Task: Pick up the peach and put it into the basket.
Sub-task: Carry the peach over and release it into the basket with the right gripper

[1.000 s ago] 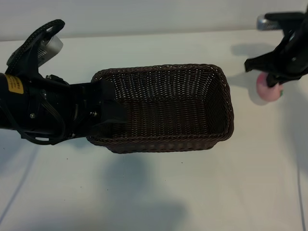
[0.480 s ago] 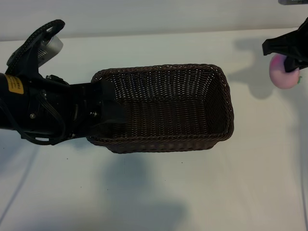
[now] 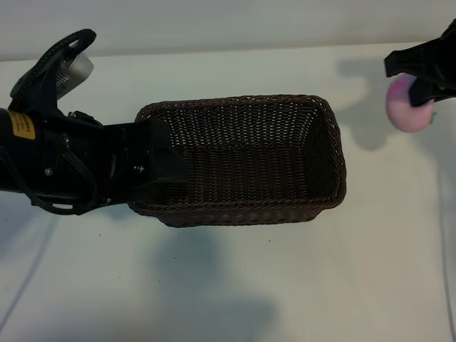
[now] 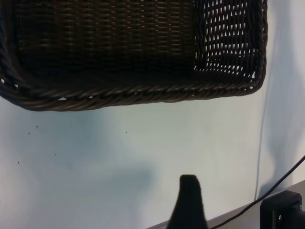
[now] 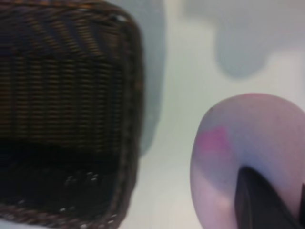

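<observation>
Exterior view, steeply from above, showed us the right gripper [image 3: 422,85] at the upper right of the frame, clenched on the peach [image 3: 406,107]. We saw the fruit held clear of the white table [image 3: 299,285], its shadow lying on the tabletop just to its left. It was pink with a paler side and sat well apart from the basket [image 3: 328,153], off beyond that basket's right end.

We found the dark brown wicker basket in the middle of the frame, lying lengthwise from left to right, with nothing inside it. At its left end the left gripper [image 3: 153,167] had its black fingers spread wide across the short side, one finger [image 3: 169,165] held high above the basket.

From the right wrist view we saw the peach [image 5: 248,157] filling the lower right, with a dark fingertip [image 5: 259,200] pressed against it, and the basket's corner [image 5: 128,95] at the left.

From the left wrist view we saw the braided rim [image 4: 133,93] across the upper half of the frame, the table [image 4: 95,157] below it, and a single dark finger [image 4: 188,202] at the bottom centre.
</observation>
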Robot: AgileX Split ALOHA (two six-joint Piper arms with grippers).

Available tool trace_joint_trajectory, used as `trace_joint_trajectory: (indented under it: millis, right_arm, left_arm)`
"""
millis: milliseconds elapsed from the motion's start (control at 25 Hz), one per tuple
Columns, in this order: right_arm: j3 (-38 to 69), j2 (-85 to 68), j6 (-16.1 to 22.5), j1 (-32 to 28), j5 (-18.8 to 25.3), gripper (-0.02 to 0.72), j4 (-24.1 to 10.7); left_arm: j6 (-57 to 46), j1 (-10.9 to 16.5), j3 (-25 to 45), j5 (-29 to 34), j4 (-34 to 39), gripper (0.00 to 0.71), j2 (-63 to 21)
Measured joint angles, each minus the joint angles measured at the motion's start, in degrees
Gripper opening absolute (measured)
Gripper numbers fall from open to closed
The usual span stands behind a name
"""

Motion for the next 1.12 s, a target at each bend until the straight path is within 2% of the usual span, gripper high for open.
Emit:
trace_joint_trajectory:
  millis: [200, 400, 640, 840, 1120]
  right_arm:
    - [0.00, -0.18, -0.05, 6.55, -0.28, 0.041, 0.82]
    - [0.00, -0.13, 1.85, 13.78, -3.16, 0.041, 1.51]
    - [0.00, 3.47, 2.15, 20.43, -6.09, 0.041, 2.60]
    - [0.00, 8.68, 2.00, 21.96, -10.17, 0.041, 2.74]
    - [0.00, 15.85, -0.67, 22.01, -15.16, 0.041, 4.24]
  left_arm:
    - [0.04, 0.00, 0.00, 0.00, 0.00, 0.559, 0.00]
    - [0.04, 0.00, 0.00, 0.00, 0.00, 0.559, 0.00]
    - [0.04, 0.00, 0.00, 0.00, 0.00, 0.559, 0.00]
    - [0.04, 0.00, 0.00, 0.00, 0.00, 0.559, 0.00]
    - [0.04, 0.00, 0.00, 0.00, 0.05, 0.559, 0.00]
